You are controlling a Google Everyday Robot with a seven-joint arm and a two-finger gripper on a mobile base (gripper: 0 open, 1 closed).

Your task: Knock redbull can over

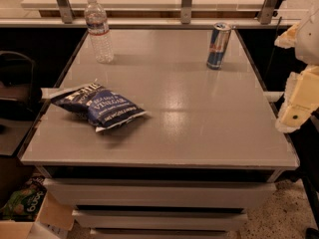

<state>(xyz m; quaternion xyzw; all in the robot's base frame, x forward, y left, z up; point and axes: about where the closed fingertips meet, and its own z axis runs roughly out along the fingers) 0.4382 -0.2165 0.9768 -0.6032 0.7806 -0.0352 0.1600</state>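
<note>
The redbull can (218, 46) stands upright near the far right corner of the grey table (199, 113); it is slim, blue and silver with a red logo and a silver top. My gripper (299, 99) shows as cream-coloured parts at the right edge of the view, beyond the table's right side. It is nearer to me than the can, to the can's right, and well apart from it. Nothing is in contact with the can.
A clear water bottle (98, 30) with a white label stands at the far left of the table. A blue chip bag (97, 106) lies at the near left. A railing with metal posts (186, 4) runs behind the table. A cardboard box (30, 213) sits on the floor at lower left.
</note>
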